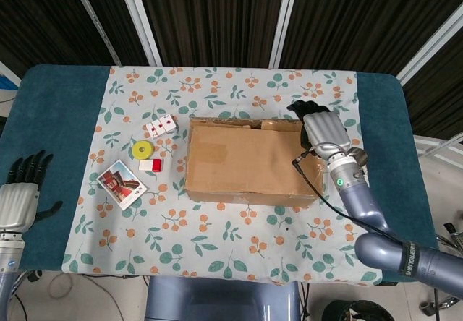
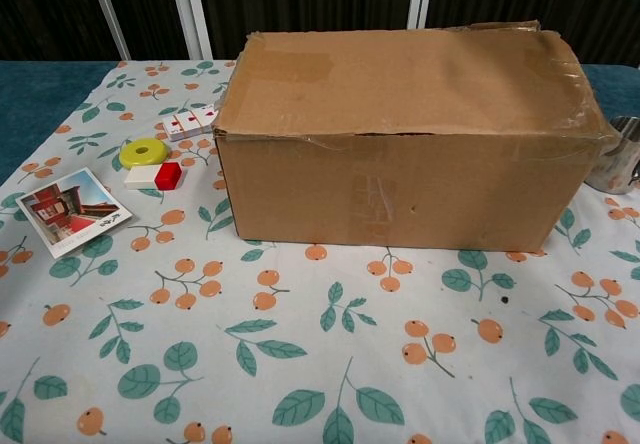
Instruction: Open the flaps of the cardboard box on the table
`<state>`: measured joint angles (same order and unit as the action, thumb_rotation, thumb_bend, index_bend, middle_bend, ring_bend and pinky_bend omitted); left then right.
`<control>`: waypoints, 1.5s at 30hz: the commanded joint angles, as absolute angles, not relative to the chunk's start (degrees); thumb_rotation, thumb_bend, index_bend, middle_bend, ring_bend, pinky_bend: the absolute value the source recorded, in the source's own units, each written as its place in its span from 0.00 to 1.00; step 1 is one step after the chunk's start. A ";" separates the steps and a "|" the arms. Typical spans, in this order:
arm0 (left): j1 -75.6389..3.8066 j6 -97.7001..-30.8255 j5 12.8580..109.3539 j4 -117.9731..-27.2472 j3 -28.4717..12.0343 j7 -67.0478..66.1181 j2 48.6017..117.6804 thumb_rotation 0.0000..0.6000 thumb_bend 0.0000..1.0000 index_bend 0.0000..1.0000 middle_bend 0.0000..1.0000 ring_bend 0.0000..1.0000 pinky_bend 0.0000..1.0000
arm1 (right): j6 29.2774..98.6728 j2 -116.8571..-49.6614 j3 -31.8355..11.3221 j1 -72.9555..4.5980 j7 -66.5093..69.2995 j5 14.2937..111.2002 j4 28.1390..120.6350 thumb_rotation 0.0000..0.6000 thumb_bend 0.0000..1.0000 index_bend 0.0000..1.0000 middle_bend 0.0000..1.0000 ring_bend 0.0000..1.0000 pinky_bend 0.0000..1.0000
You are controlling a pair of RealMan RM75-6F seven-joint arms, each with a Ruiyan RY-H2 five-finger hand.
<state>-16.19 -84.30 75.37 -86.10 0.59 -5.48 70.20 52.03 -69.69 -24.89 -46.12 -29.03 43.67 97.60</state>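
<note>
The brown cardboard box (image 1: 253, 163) lies in the middle of the flowered cloth with its taped top flaps closed; the chest view shows its front wall and top (image 2: 400, 134). A small gap shows along the far edge of the top. My right hand (image 1: 322, 129) hovers over the box's far right corner, back upward, with dark fingers (image 1: 304, 108) reaching to the far edge. It holds nothing, and whether it touches the flap is unclear. My left hand (image 1: 20, 194) is far from the box, over the table's left end, fingers spread and empty.
Left of the box lie a yellow ring (image 1: 142, 148), a red and white block (image 1: 151, 165), playing cards (image 1: 160, 125) and a postcard (image 1: 121, 183). A metal cup (image 2: 625, 154) stands right of the box, partly behind my right forearm in the head view.
</note>
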 commanded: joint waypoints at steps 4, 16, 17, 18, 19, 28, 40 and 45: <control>-15.81 -82.84 75.37 -85.96 -0.17 -5.61 70.26 1.00 0.16 0.00 0.00 0.00 0.00 | 52.64 -73.25 -23.52 -51.11 -32.65 35.68 94.43 1.00 1.00 0.31 0.31 0.29 0.33; -14.98 -81.14 75.43 -86.01 -1.81 -5.53 70.25 1.00 0.16 0.00 0.00 0.00 0.00 | 54.77 -73.76 -21.34 -53.90 -32.91 32.19 94.57 1.00 1.00 0.35 0.38 0.36 0.37; -14.95 -81.06 75.43 -86.01 -1.89 -5.53 70.24 1.00 0.16 0.00 0.00 0.00 0.00 | 54.83 -73.75 -21.23 -53.98 -32.87 32.14 94.58 1.00 1.00 0.35 0.38 0.36 0.37; -14.90 -80.94 75.41 -86.03 -2.03 -5.48 70.25 1.00 0.16 0.00 0.00 0.00 0.00 | 54.90 -73.71 -21.06 -54.09 -32.82 32.01 94.60 1.00 1.00 0.35 0.38 0.36 0.37; -14.86 -80.86 75.40 -86.05 -2.12 -5.42 70.24 1.00 0.16 0.00 0.00 0.00 0.00 | 54.92 -73.68 -20.95 -54.17 -32.79 31.89 94.61 1.00 1.00 0.35 0.39 0.36 0.37; -14.41 -79.94 75.47 -86.29 -3.11 -5.16 70.12 1.00 0.16 0.00 0.00 0.00 0.00 | 55.24 -73.48 -19.31 -55.33 -32.82 29.78 94.71 1.00 1.00 0.41 0.45 0.41 0.41; -14.01 -78.85 75.34 -86.52 -4.26 -4.84 70.03 1.00 0.17 0.00 0.00 0.00 0.00 | 55.82 -73.51 -18.65 -57.34 -33.00 28.40 94.30 1.00 1.00 0.52 0.60 0.56 0.51; -13.92 -78.54 75.42 -86.47 -4.60 -4.68 70.07 1.00 0.17 0.00 0.00 0.00 0.00 | 55.46 -72.76 -19.73 -58.62 -32.75 26.86 94.85 1.00 1.00 0.53 0.62 0.59 0.54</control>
<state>-13.93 -78.56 75.42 -86.47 -4.57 -4.71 70.07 55.61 -73.02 -19.38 -58.29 -32.88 27.44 94.57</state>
